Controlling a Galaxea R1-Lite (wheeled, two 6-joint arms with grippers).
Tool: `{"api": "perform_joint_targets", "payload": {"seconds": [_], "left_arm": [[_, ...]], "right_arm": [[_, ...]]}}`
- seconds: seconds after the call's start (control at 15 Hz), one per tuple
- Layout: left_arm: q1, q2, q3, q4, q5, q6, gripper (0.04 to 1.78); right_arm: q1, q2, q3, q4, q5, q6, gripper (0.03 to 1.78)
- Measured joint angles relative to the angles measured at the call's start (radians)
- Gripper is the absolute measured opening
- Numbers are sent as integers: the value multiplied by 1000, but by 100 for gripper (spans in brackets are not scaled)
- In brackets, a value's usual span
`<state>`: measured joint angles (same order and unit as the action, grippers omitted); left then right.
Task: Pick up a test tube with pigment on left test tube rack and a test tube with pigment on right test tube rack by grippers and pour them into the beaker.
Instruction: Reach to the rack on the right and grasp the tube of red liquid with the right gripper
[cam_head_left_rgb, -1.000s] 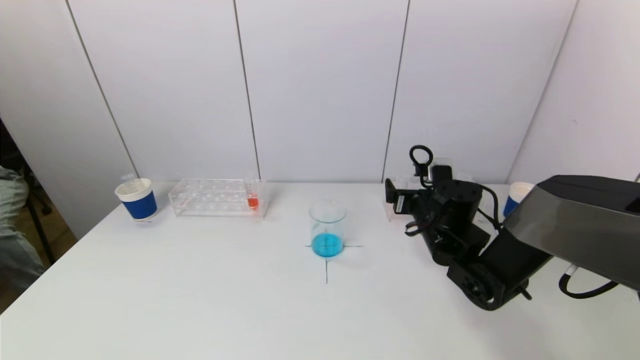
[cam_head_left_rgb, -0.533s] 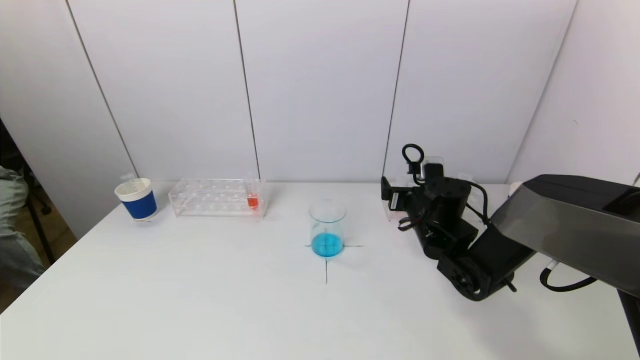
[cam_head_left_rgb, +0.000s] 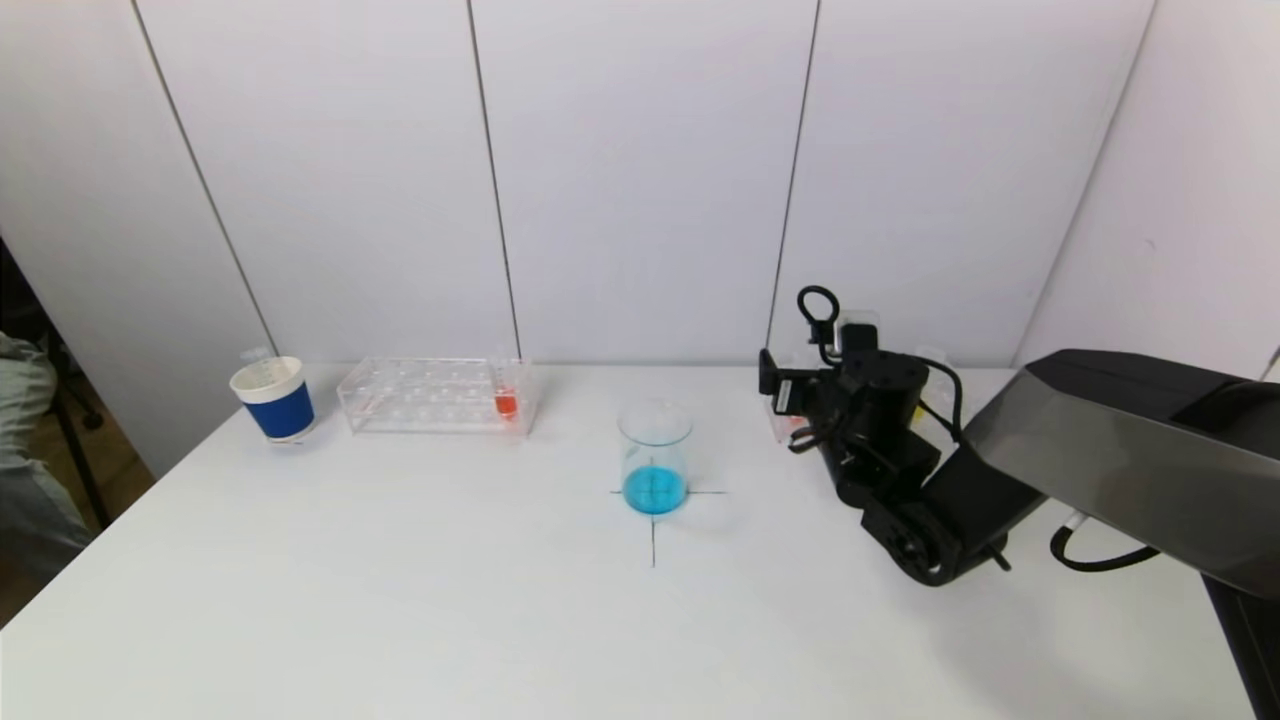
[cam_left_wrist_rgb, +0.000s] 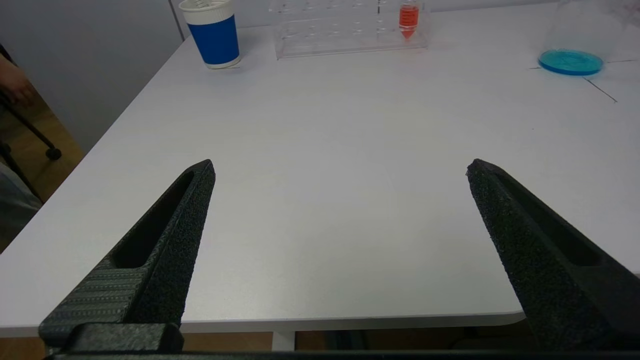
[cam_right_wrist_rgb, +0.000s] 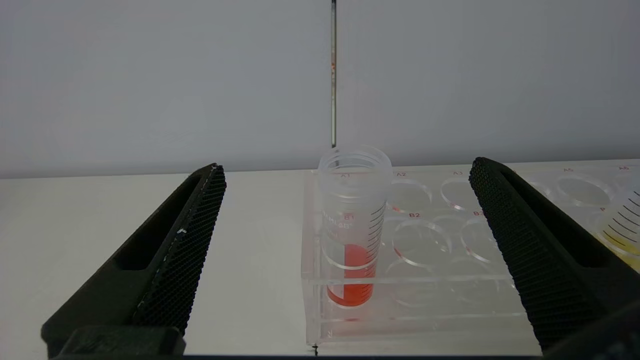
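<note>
From the head view, the right gripper (cam_head_left_rgb: 790, 415) is out over the far right of the white table (cam_head_left_rgb: 400, 600), its black arm reaching in from the right, nose pointed at the right test tube rack (cam_head_left_rgb: 785, 425), which it mostly hides. The beaker (cam_head_left_rgb: 655, 455) stands mid-table on a drawn cross with blue liquid in its bottom. Off to the left sits the left test tube rack (cam_head_left_rgb: 435, 395), a red-filled test tube (cam_head_left_rgb: 505, 395) upright at its right end, and a blue-and-white paper cup (cam_head_left_rgb: 273, 398) just left of it. Over to the left wrist view: the left gripper (cam_left_wrist_rgb: 340, 170) is held well up at the near table edge, fingers (cam_left_wrist_rgb: 165, 240) spread wide with nothing between them, the rack, tube and cup far ahead. Now the right wrist view: the right gripper's fingers (cam_right_wrist_rgb: 175, 250) are spread wide and empty, and a test tube with red pigment (cam_right_wrist_rgb: 354, 225) stands upright in the corner hole of the clear rack, lined up between the fingers but beyond the tips, untouched. A tube with yellow liquid (cam_right_wrist_rgb: 620, 225) peeks in at the rack's other side.
</note>
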<state>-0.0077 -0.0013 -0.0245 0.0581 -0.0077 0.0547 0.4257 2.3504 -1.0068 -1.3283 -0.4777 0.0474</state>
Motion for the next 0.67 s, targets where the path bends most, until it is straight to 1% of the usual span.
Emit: {"api": "perform_joint_targets", "payload": {"seconds": [0.67], "left_arm": [[0,0,0,0,0,0,176]], "right_arm": [[-7,46,-52,8,1,-1,177]]}}
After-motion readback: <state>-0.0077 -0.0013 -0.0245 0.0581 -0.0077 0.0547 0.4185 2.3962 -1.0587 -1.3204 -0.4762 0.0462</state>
